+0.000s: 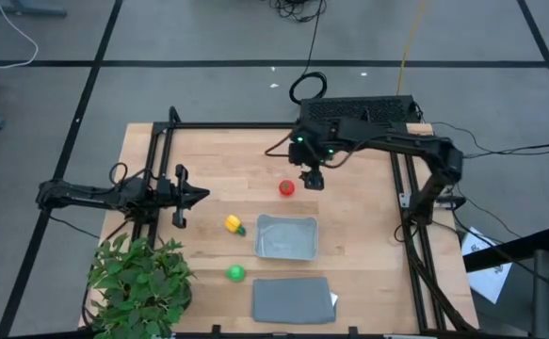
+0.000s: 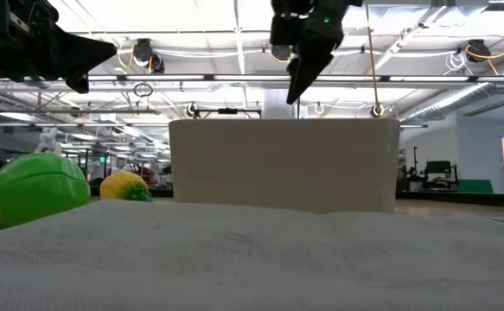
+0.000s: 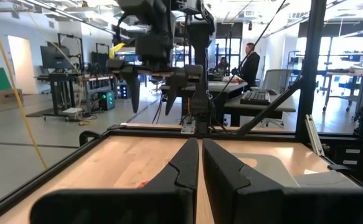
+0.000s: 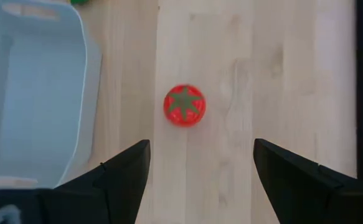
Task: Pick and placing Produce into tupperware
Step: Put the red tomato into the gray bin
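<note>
— Right pincer (image 4: 197, 163)?
— Spread wide, empty, near the red toy tomato (image 4: 184, 104) on the wooden surface (image 1: 217, 160) beside the tupperware (image 4: 32, 93).
— Left pincer (image 3: 200, 163)?
— Fingers closed together, holding nothing, at the surface's left edge.

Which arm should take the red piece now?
Right. Its open pincer hangs near the red piece, which shows between its fingers. The left pincer sits shut at the table's left side, farther away.
</note>
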